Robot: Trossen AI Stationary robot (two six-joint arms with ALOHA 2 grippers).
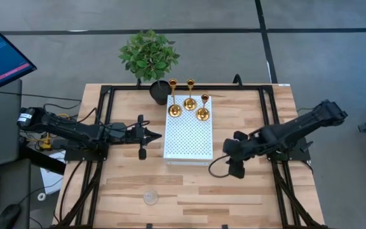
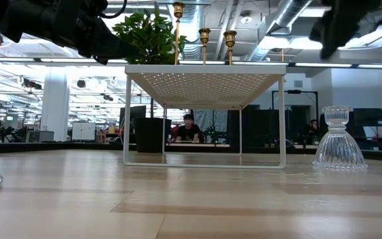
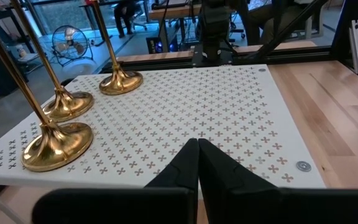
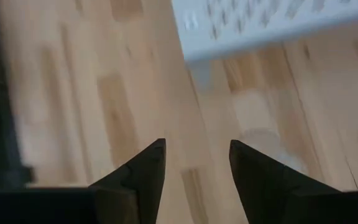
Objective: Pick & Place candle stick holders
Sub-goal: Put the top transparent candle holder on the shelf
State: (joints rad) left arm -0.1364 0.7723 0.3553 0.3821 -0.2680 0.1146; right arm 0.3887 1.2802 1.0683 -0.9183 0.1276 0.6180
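Three gold candle stick holders (image 1: 190,102) stand by their round bases on the far end of the white perforated board (image 1: 188,143); they also show in the left wrist view (image 3: 58,143). One clear glass holder (image 2: 339,143) stands on the table right of the board, below my open, empty right gripper (image 1: 236,169), which hides it from above. It shows faintly in the right wrist view (image 4: 269,146). A second glass holder (image 1: 150,197) stands near the table's front edge. My left gripper (image 1: 160,134) is shut and empty, raised at the board's left edge.
A green plant in a black pot (image 1: 149,60) stands at the table's far edge, behind the board. The board stands on thin white legs (image 2: 127,119), raised above the wooden table (image 1: 246,197). Black frame rails (image 1: 269,108) run along the table's sides.
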